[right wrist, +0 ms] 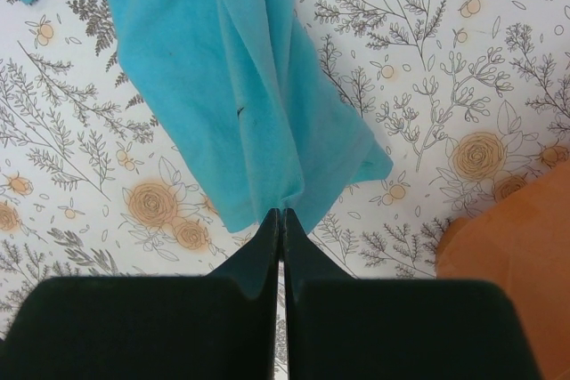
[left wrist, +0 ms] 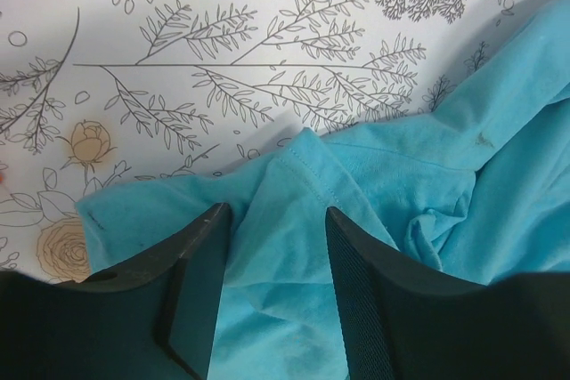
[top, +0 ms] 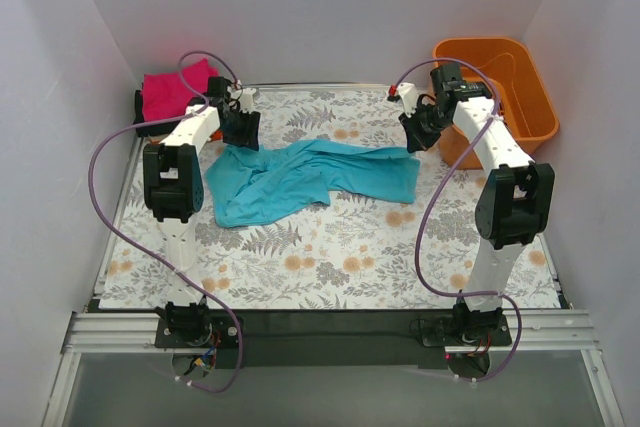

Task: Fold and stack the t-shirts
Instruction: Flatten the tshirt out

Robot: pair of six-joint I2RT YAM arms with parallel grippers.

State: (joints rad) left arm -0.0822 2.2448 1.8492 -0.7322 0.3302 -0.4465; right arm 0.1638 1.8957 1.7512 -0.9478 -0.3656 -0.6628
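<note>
A teal t-shirt (top: 305, 179) lies crumpled across the middle of the floral table. My left gripper (top: 239, 128) is open above its far left edge; the left wrist view shows teal cloth (left wrist: 276, 246) between the two spread fingers (left wrist: 365, 282). My right gripper (top: 414, 134) is shut on the shirt's far right edge; in the right wrist view the hem (right wrist: 267, 131) is pinched at the fingertips (right wrist: 280, 216). A folded magenta-pink shirt (top: 175, 90) lies at the far left corner on something dark. Other folded shirts cannot be told apart.
An orange plastic basket (top: 520, 87) stands at the far right, just behind my right arm; its corner shows in the right wrist view (right wrist: 517, 255). White walls close in the table on three sides. Purple cables loop from both arms.
</note>
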